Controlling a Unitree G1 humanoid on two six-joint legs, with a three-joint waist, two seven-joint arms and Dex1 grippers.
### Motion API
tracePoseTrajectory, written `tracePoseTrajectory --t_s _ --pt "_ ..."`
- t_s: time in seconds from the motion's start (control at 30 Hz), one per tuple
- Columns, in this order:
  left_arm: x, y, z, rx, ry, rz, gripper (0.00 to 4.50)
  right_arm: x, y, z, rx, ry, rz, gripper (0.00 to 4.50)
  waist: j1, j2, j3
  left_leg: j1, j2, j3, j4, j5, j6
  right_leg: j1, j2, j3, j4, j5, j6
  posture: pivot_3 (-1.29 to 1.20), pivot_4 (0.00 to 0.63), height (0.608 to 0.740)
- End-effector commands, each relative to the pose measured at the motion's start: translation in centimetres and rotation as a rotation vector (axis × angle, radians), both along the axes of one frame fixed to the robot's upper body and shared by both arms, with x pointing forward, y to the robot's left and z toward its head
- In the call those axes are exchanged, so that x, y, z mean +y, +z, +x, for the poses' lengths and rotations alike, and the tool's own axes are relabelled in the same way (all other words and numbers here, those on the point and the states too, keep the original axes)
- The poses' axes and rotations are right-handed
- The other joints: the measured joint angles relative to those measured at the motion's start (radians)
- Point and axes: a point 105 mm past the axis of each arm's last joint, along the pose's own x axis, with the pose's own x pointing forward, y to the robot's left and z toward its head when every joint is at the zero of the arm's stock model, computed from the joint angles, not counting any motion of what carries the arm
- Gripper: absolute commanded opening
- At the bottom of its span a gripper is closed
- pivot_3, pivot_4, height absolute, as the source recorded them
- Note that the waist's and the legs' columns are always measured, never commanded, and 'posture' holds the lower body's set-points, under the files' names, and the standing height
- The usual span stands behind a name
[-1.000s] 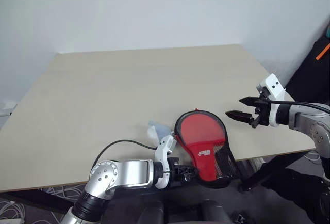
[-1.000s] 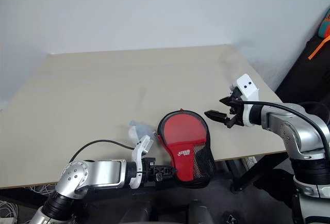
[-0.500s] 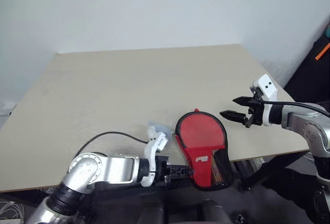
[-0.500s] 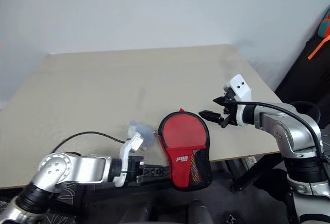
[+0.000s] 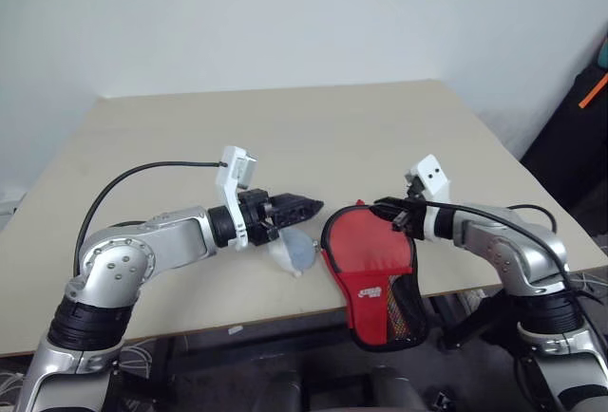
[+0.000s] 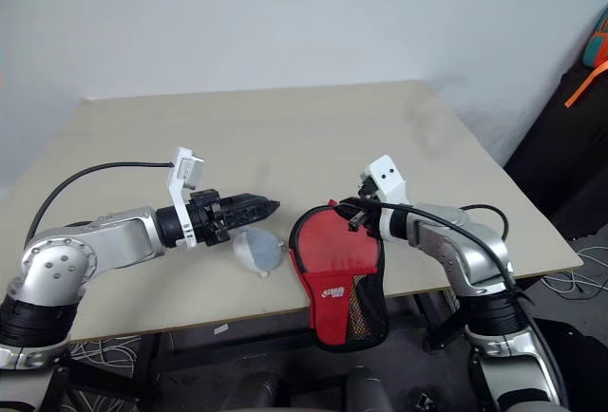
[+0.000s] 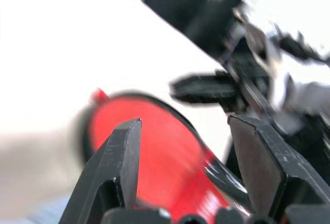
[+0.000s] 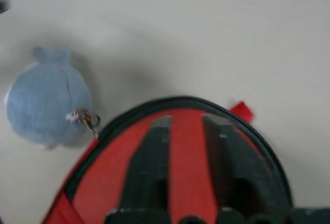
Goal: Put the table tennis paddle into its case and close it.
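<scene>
Table [image 5: 285,137] carries the case [image 5: 370,270] at its near edge, mesh end overhanging. Right gripper [image 5: 388,213] nearly closed, empty, above case's far rim. Left gripper [image 5: 304,207] parted, empty, hovering left of case above pale lump [image 5: 293,252]. Paddle not visible — presumably inside.

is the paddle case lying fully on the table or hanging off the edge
Hanging off. The case has its round end on the table, while its black mesh end droops past the near edge.

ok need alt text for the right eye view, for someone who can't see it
A red paddle-shaped case lies at the near edge of a light table, its black mesh end hanging over the edge. The right gripper is above the case's rim; the left gripper hovers above a small pale blue lump beside the case.
</scene>
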Motion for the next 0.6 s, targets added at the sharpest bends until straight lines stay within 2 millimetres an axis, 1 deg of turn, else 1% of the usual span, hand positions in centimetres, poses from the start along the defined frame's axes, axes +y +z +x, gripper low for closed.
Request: tracePoseTrajectory --t_s 0.03,0.13,0.2,0.27,0.37,0.6 --pt "1.3 -0.1 0.6 -0.1 0.015 0.041 2.8 0.3 0.1 1.1 -0.039 -0.047 -0.009 0.03 -0.001 0.0 0.0 0.0 0.0 0.0 0.0 0.0 0.0 0.0 0.0 0.0 0.0 0.0 0.0 0.0 0.0 0.74" --pt "2.4 -2.1 0.9 -0.092 0.044 0.096 2.8 0.7 -0.7 1.3 -0.028 -0.054 -0.007 0.03 0.001 0.0 0.0 0.0 0.0 0.0 0.0 0.0 0.0 0.0 0.0 0.0 0.0 0.0 0.0 0.0 0.0 0.74" --pt "2.8 -3.7 0.1 -0.081 0.009 0.134 2.8 1.3 -1.4 1.2 -0.01 -0.052 -0.006 0.03 -0.003 0.0 0.0 0.0 0.0 0.0 0.0 0.0 0.0 0.0 0.0 0.0 0.0 0.0 0.0 0.0 0.0 0.74" --pt "3.1 -4.7 -0.5 -0.066 -0.016 0.158 2.8 1.8 -2.0 1.1 0.008 -0.051 -0.004 0.03 -0.005 0.0 0.0 0.0 0.001 0.0 0.0 0.0 0.0 0.0 0.0 0.0 0.0 0.0 0.0 0.0 0.0 0.74" --pt "3.4 -5.6 -1.1 -0.041 -0.041 0.168 2.8 2.3 -2.8 1.1 0.028 -0.053 -0.008 0.03 -0.005 0.0 0.0 0.0 0.002 0.0 -0.001 0.0 0.0 -0.001 0.0 -0.001 0.001 0.0 0.0 0.0 0.0 0.74" --pt "3.4 -7.2 -2.3 0.026 -0.087 0.142 2.8 3.2 -4.0 1.0 0.056 -0.048 -0.016 0.03 -0.004 0.0 0.0 0.0 0.002 -0.001 -0.001 0.0 0.0 0.0 0.0 -0.001 0.001 0.0 0.0 0.0 0.0 0.74"
